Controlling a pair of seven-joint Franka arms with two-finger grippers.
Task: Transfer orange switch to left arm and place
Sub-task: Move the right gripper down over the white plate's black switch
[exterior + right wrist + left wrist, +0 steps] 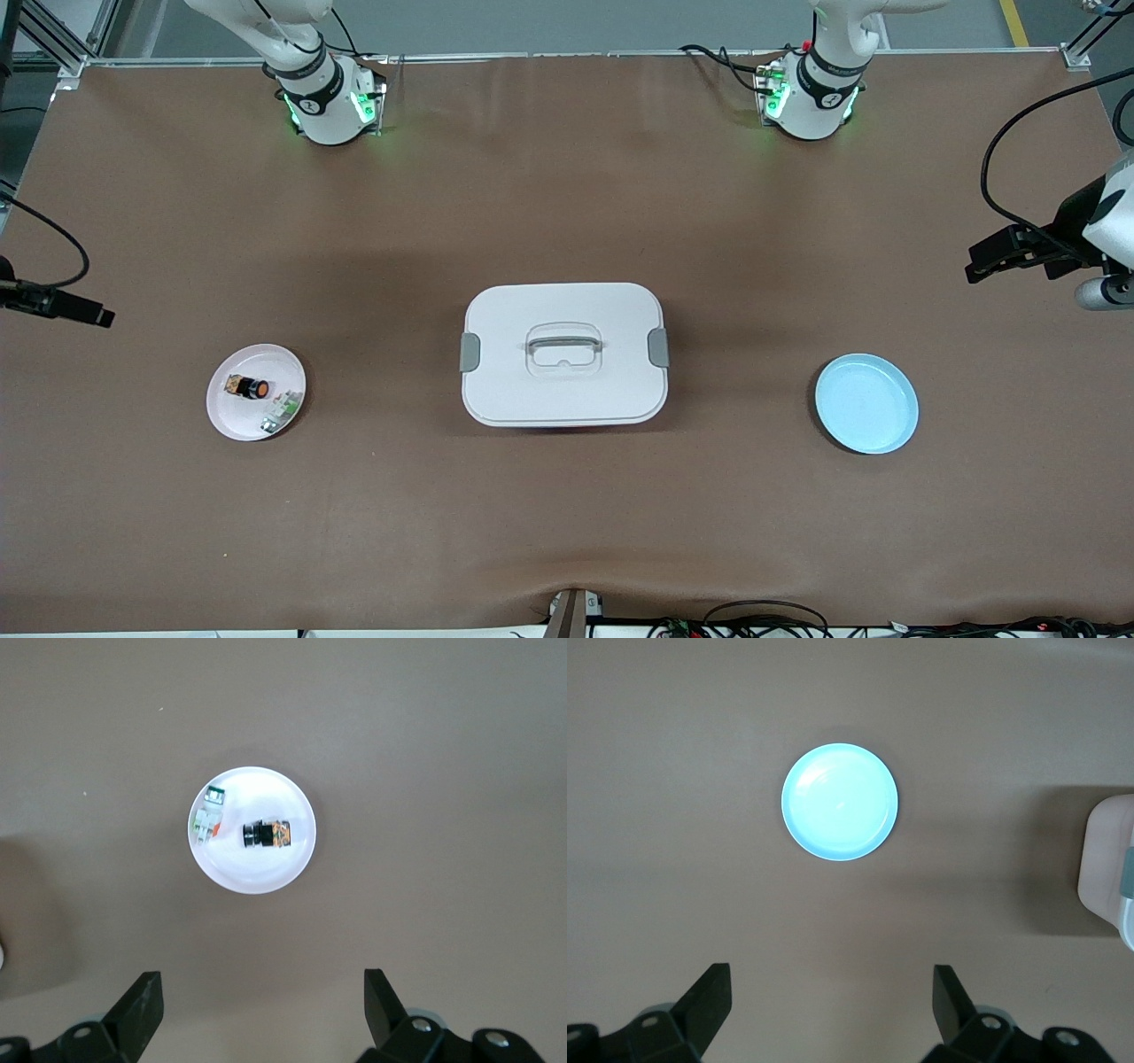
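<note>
Nearest the front camera among the tabletop things sits the blue plate (866, 403), toward the left arm's end of the brown table (567, 514), with nothing on it. Beside it, at the middle of the table, stands the box (564, 353), a white rounded container with grey side clasps and a recessed grey handle on its closed lid. Toward the right arm's end lies the pink plate (256, 392), and on it rests the orange switch (247, 387), lying on its side with its round orange cap pointing toward the box and its tan end away from it. Just beside the switch on the same plate, slightly nearer the front camera, lies a small green-and-white component (279, 414). The two arms rise from their green-lit bases along the top edge of the table, the right arm (314, 84) and the left arm (819, 84), and both hands are up at the side edges of the front view. From the right wrist view, the right gripper (261, 1010) hangs high over the table just beside the pink plate (252, 830), its fingers spread wide and holding nothing, with the orange switch (266, 834) well below. From the left wrist view, the left gripper (833, 1005) hangs high over the table just beside the blue plate (840, 801), fingers likewise spread wide and empty, a corner of the box (1107, 868) showing at the edge
</note>
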